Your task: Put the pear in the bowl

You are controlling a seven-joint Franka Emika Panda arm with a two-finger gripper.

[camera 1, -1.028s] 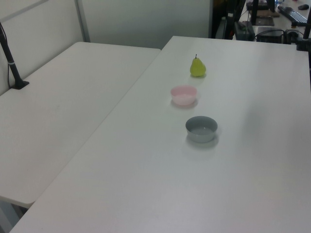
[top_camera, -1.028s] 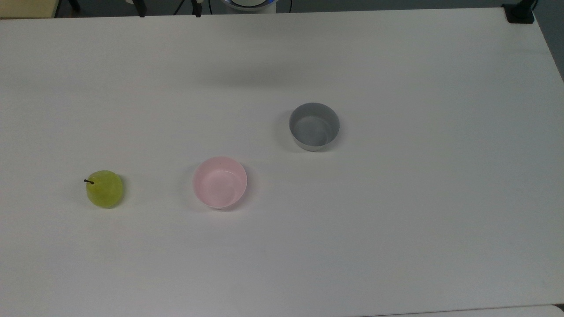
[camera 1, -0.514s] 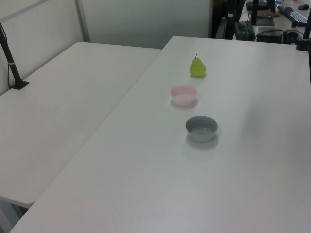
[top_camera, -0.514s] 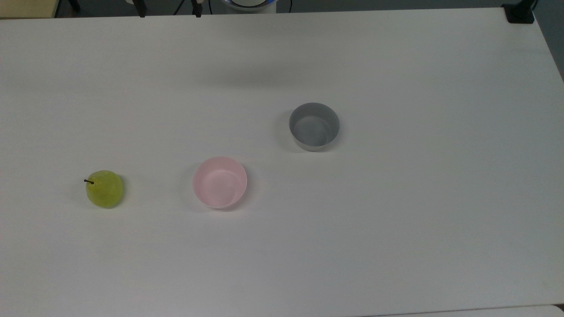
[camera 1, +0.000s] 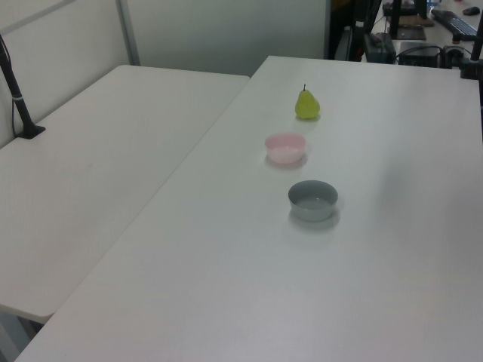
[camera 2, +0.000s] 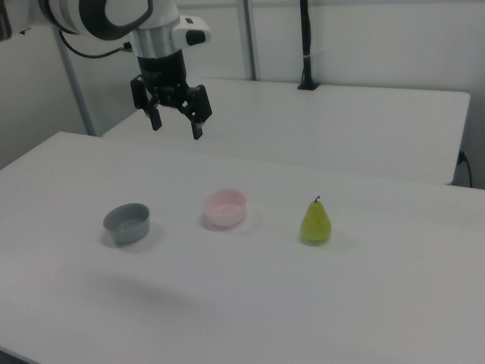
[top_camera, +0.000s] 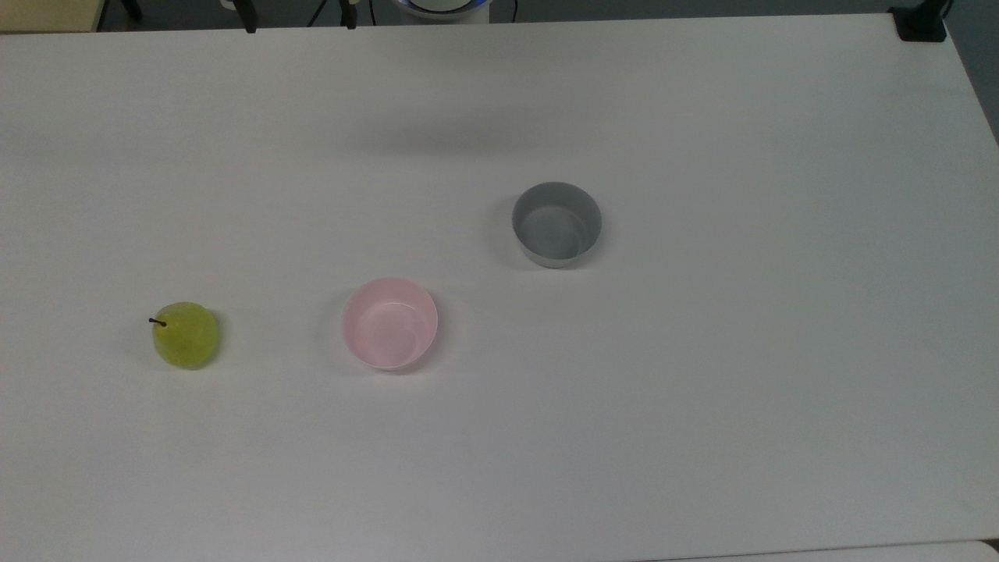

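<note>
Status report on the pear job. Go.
Gripper high above the table, jaws open, empty. Pear upright on the table, untouched. Pink bowl empty. Grey bowl beyond the pink one, not in the way.

Even, soft overhead light — faint shadows, sharp.

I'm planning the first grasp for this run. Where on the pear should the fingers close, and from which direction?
Probably from straight above: the pear stands upright on the table, stem up, with free space around it. Close on the wide lower body, where it is roundest, not the narrow neck or stem. The open gripper hangs high, away from it.
</note>
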